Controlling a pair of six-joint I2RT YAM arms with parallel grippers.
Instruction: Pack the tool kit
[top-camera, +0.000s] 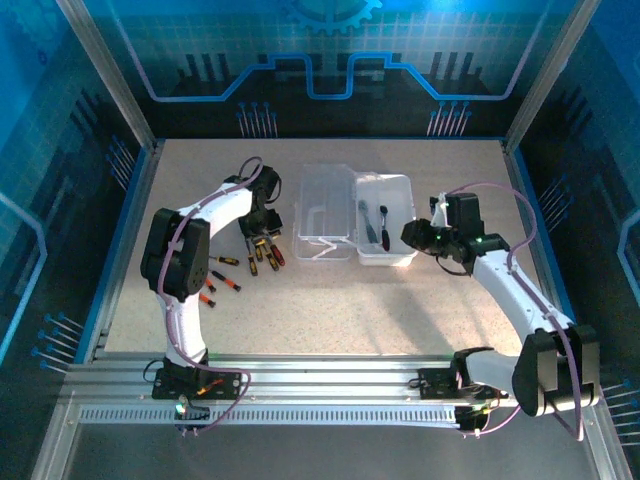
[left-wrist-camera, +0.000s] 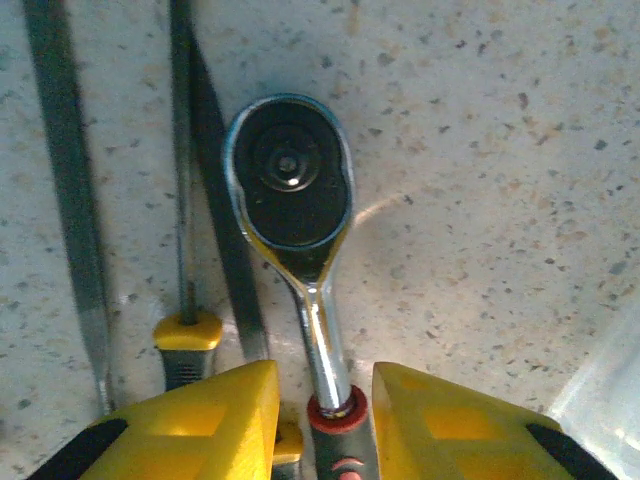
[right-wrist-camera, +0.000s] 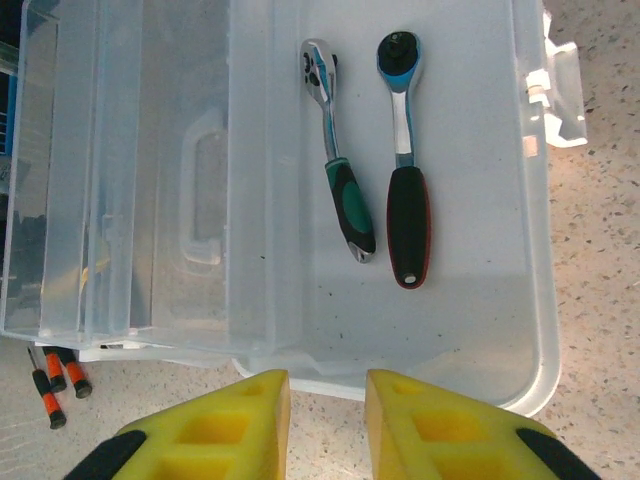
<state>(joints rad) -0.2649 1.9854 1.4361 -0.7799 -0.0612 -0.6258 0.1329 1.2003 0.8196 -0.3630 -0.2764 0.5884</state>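
Observation:
The tool kit's clear case (top-camera: 385, 250) lies open mid-table, its lid (top-camera: 325, 210) folded out to the left. Two ratchets rest in its tray: a green-handled one (right-wrist-camera: 340, 190) and a red-and-black one (right-wrist-camera: 405, 200). A third silver ratchet wrench (left-wrist-camera: 290, 185) lies flat on the table left of the case. My left gripper (left-wrist-camera: 326, 400) is down over it, its yellow fingers (left-wrist-camera: 200, 420) part open on both sides of the dark, red-collared handle. My right gripper (right-wrist-camera: 328, 400) hovers at the case's right edge, its jaws slightly apart and holding nothing.
Red- and yellow-handled screwdrivers (top-camera: 262, 255) lie loose by my left gripper (top-camera: 265, 225), and more (top-camera: 222, 280) lie nearer the left arm. A yellow-collared screwdriver (left-wrist-camera: 186, 335) and grey metal shafts (left-wrist-camera: 70, 200) sit just left of the wrench. Small orange-handled drivers (right-wrist-camera: 60, 380) lie near the lid's corner.

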